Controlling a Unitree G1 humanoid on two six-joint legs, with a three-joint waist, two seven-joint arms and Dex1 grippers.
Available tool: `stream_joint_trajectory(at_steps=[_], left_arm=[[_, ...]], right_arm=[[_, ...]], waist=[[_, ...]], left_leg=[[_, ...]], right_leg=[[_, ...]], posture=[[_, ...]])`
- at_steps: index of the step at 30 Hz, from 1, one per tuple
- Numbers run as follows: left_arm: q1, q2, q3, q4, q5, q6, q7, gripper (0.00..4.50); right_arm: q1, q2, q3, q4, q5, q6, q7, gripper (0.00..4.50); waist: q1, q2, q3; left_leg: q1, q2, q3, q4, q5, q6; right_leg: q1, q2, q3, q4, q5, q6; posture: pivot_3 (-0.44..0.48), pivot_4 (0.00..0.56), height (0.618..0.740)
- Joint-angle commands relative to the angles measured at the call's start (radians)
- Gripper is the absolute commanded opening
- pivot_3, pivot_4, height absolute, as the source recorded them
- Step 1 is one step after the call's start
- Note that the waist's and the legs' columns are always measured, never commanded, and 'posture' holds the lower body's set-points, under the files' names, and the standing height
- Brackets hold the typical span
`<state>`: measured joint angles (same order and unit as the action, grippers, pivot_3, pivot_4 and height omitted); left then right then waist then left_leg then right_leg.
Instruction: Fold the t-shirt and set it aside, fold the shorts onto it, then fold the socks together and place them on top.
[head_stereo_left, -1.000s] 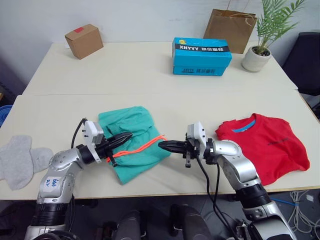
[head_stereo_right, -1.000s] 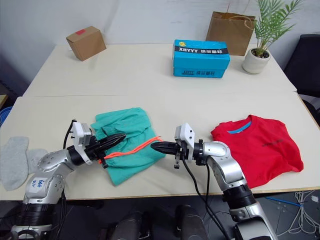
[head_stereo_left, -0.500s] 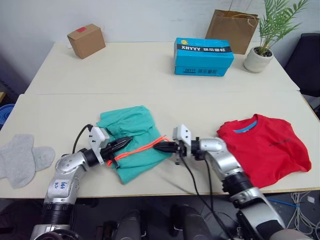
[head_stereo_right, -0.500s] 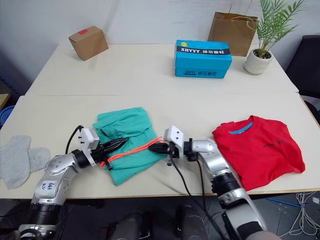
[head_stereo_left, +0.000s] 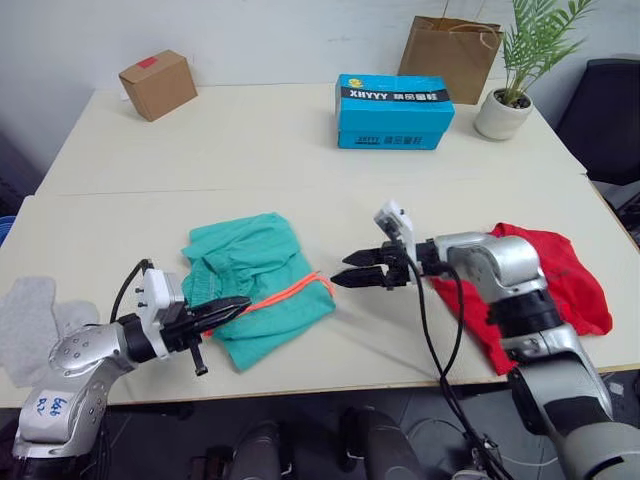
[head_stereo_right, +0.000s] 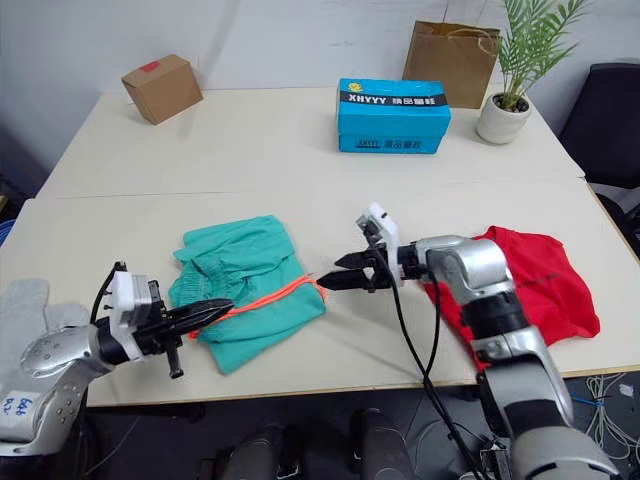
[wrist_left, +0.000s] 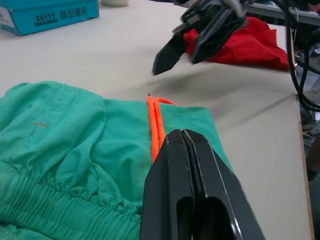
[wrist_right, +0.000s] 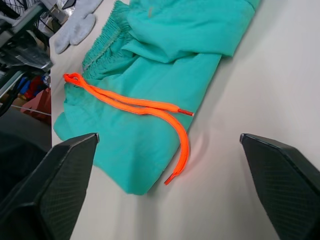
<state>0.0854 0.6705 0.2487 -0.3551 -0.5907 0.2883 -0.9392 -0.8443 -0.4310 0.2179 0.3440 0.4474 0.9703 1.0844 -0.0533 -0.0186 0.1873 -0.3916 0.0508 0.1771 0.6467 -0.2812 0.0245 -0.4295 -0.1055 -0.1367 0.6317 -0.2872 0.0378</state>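
From the head views, the shorts (head_stereo_left: 258, 286) are lying bunched on the desk (head_stereo_left: 300, 140) between the two hands. The left hand (head_stereo_left: 228, 308) is pointing at the near edge of the shorts with its fingers pressed together, holding nothing. The right hand (head_stereo_left: 352, 271) is hovering just past the other side of the shorts with its fingers spread apart. The t-shirt (head_stereo_left: 560, 280) is lying folded to the right of the right hand, under that arm. The socks (head_stereo_left: 25, 325) are lying to the left of the left hand, near the desk edge.

In the left wrist view, the shut fingers (wrist_left: 192, 195) are sitting over the shorts beside the orange drawstring (wrist_left: 156, 125).

In the right wrist view, the wide-open fingers (wrist_right: 60, 180) are framing the shorts and the drawstring lying loose on top.
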Motion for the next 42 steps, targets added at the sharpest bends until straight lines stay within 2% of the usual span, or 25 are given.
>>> stream_joint_trajectory(at_steps=[1, 4, 8, 11, 15, 19, 22, 23, 25, 28, 30, 32, 36, 39, 42], left_arm=[[0.051, 0.016, 0.081, -0.072, -0.062, 0.029, 0.008, 0.40], [0.114, 0.018, 0.166, -0.121, -0.107, 0.056, 0.031, 1.24], [0.162, 0.021, 0.211, -0.140, -0.115, 0.052, 0.022, 2.40], [0.176, 0.011, 0.238, -0.150, -0.123, 0.049, 0.035, 3.28], [0.172, -0.002, 0.251, -0.150, -0.123, 0.043, 0.051, 4.50], [0.174, -0.021, 0.240, -0.154, -0.117, 0.036, 0.066, 4.50], [0.172, -0.047, 0.203, -0.172, -0.122, 0.056, 0.093, 4.50], [0.170, -0.053, 0.191, -0.180, -0.121, 0.058, 0.100, 4.50], [0.147, -0.063, 0.160, -0.194, -0.124, 0.066, 0.112, 4.50], [0.093, -0.086, 0.110, -0.189, -0.120, 0.061, 0.129, 4.50], [0.074, -0.099, 0.092, -0.181, -0.123, 0.064, 0.137, 4.50], [0.050, -0.106, 0.058, -0.154, -0.116, 0.063, 0.121, 4.50], [-0.023, -0.115, -0.007, -0.072, -0.082, 0.041, 0.088, 4.50], [-0.054, -0.111, -0.030, -0.048, -0.078, 0.038, 0.070, 4.50], [-0.063, -0.102, -0.038, -0.038, -0.078, 0.043, 0.055, 4.50]], right_arm=[[-0.080, 0.087, 0.040, 0.179, -0.068, -0.087, -0.011, 4.50], [-0.180, 0.230, 0.024, 0.383, -0.091, -0.126, -0.031, 4.50], [-0.266, 0.337, -0.001, 0.574, -0.128, -0.158, -0.049, 4.50], [-0.309, 0.400, -0.033, 0.649, -0.132, -0.169, -0.057, 3.87], [-0.333, 0.461, -0.089, 0.714, -0.136, -0.195, -0.093, 2.45], [-0.302, 0.447, -0.091, 0.655, -0.140, -0.139, -0.046, 1.01], [-0.224, 0.397, -0.129, 0.488, -0.072, 0.008, -0.019, 0.03], [-0.196, 0.383, -0.139, 0.429, -0.056, 0.043, -0.023, 0.03], [-0.110, 0.314, -0.120, 0.221, -0.015, 0.091, 0.019, 0.03], [0.016, 0.124, -0.132, -0.138, 0.100, 0.174, 0.118, 0.03], [0.072, 0.014, -0.149, -0.285, 0.158, 0.170, 0.184, 0.03], [0.101, -0.180, -0.175, -0.388, 0.188, 0.184, 0.257, 0.03], [0.124, -0.541, -0.184, -0.423, 0.182, 0.152, 0.399, 0.03], [0.141, -0.717, -0.188, -0.344, 0.139, 0.082, 0.456, 0.03], [0.149, -0.838, -0.170, -0.237, 0.094, -0.001, 0.499, 0.03]], waist=[[-0.005, 0.000, 0.000], [-0.020, 0.000, 0.000], [-0.029, -0.001, 0.000], [-0.031, -0.001, 0.000], [-0.033, -0.001, 0.000], [-0.032, -0.001, -0.001], [-0.028, -0.001, -0.001], [-0.026, -0.001, -0.001], [-0.013, -0.001, -0.001], [0.013, 0.000, 0.000], [0.020, 0.001, 0.001], [0.020, 0.002, 0.001], [0.027, 0.002, 0.002], [0.024, 0.002, 0.002], [0.020, 0.002, 0.002]], left_leg=[[0.000, 0.000, 0.000, 0.000, 0.000, 0.000], [0.000, 0.001, 0.001, 0.001, 0.001, 0.000], [0.001, 0.001, 0.001, 0.001, 0.002, -0.001], [0.002, 0.002, 0.001, 0.000, 0.002, -0.002], [0.001, 0.003, 0.001, 0.000, 0.001, -0.004], [0.002, 0.005, 0.001, 0.000, 0.000, -0.006], [0.002, 0.005, 0.000, 0.000, -0.003, -0.010], [0.002, 0.005, 0.000, 0.000, -0.003, -0.010], [0.001, 0.005, -0.001, 0.000, -0.003, -0.010], [-0.002, 0.005, -0.003, 0.000, -0.004, -0.009], [-0.006, 0.004, -0.002, 0.001, -0.004, -0.007], [-0.007, 0.004, -0.002, 0.001, -0.003, -0.004], [-0.009, 0.004, -0.001, 0.002, -0.005, 0.002], [-0.009, 0.006, -0.001, 0.002, -0.005, 0.001], [-0.009, 0.006, 0.000, 0.002, -0.005, 0.000]], right_leg=[[0.000, 0.000, 0.000, 0.000, 0.000, 0.000], [0.000, 0.002, 0.001, 0.001, 0.000, 0.000], [0.000, 0.002, 0.001, 0.004, 0.000, -0.001], [0.000, 0.002, 0.001, 0.005, -0.001, -0.002], [-0.001, 0.003, 0.001, 0.005, -0.002, -0.003], [-0.001, 0.005, 0.001, 0.005, -0.003, -0.005], [-0.001, 0.006, 0.002, 0.004, -0.003, -0.005], [-0.001, 0.006, 0.002, 0.004, -0.003, -0.005], [-0.001, 0.006, 0.002, 0.004, -0.003, -0.005], [-0.001, 0.006, 0.001, 0.001, -0.003, -0.005], [-0.004, 0.006, 0.002, -0.001, -0.002, -0.003], [-0.005, 0.006, 0.001, -0.003, -0.001, -0.001], [-0.006, 0.007, 0.001, -0.004, -0.001, -0.001], [-0.008, 0.010, 0.001, -0.004, -0.001, -0.002], [-0.008, 0.011, 0.002, -0.004, -0.001, -0.002]], posture=[[0.000, 0.150, 0.740], [0.000, 0.150, 0.740], [0.000, 0.150, 0.740], [0.000, 0.150, 0.740], [0.000, 0.150, 0.740], [0.000, 0.150, 0.740], [0.000, 0.150, 0.740], [0.000, 0.150, 0.740], [0.000, 0.150, 0.740], [0.000, 0.150, 0.740], [0.000, 0.150, 0.740], [0.000, 0.150, 0.740], [0.000, 0.150, 0.740], [0.000, 0.150, 0.740], [0.000, 0.150, 0.740]])
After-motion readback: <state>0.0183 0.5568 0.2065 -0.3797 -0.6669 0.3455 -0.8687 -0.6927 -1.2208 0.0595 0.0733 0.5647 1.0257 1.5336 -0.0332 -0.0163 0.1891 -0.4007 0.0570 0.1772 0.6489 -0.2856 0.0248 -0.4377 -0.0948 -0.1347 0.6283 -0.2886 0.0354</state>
